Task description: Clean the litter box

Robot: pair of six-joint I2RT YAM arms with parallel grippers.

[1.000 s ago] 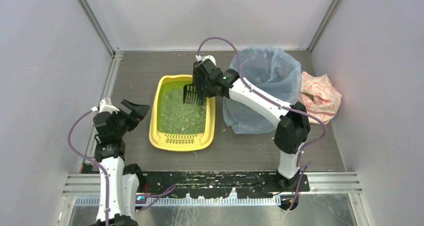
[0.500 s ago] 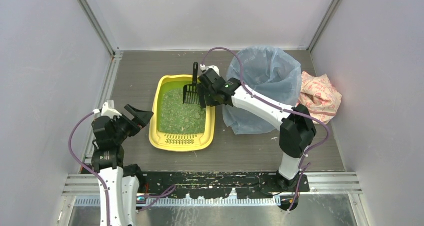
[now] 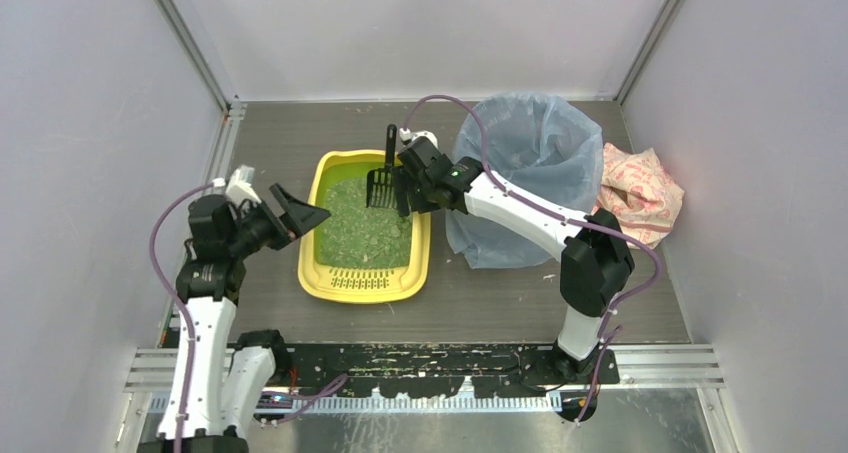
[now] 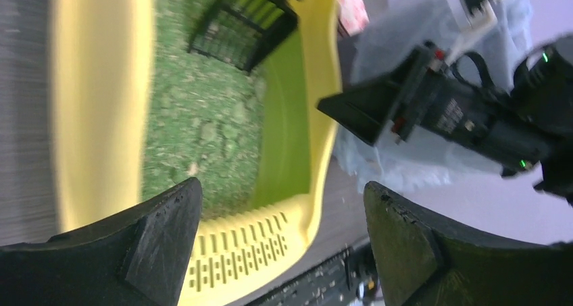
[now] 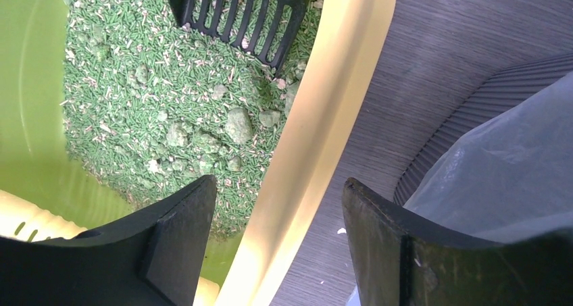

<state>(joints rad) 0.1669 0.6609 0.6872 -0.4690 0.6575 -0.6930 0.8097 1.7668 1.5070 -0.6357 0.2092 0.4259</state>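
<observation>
Left fingers [image 4: 148, 252] and right fingers [image 5: 169, 252] gape empty; litter box [image 3: 306, 253] lies near-to-far, grate [image 3: 360, 282] nearest.

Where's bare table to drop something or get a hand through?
Free: the far-left table between back wall and litter box; the near strip from the litter box to the rail; the near-right corner below the cloth bundle. Crowded: the gap between litter box and bagged bin, where the right arm crosses.
</observation>
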